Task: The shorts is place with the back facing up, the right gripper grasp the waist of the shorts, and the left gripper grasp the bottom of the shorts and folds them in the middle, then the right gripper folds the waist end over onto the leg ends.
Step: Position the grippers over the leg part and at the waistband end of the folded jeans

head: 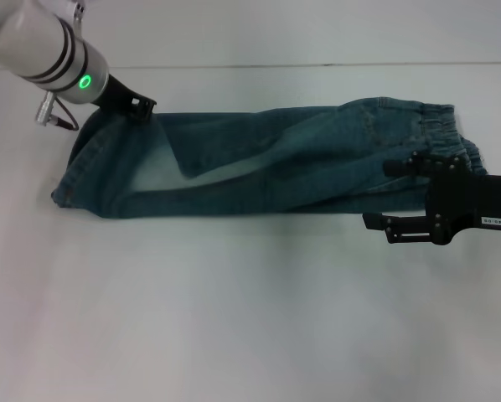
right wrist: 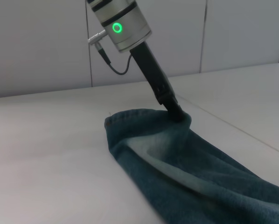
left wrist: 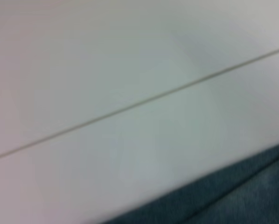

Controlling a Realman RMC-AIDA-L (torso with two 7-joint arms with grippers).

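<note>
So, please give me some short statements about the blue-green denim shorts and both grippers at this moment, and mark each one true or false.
1. The blue-green washed denim shorts lie as a long narrow strip, folded lengthwise, on the white table. True.
2. The ruffled elastic waist band is at the robot's left side. False: it is at the right side, and the leg ends are at the left.
3. The left gripper is down on the far corner of the leg ends. True.
4. The right gripper is shut on the waist band. False: its fingers are spread open beside the waist end and hold nothing.
5. The waist end is already folded over onto the leg ends. False: the strip is stretched out.
</note>
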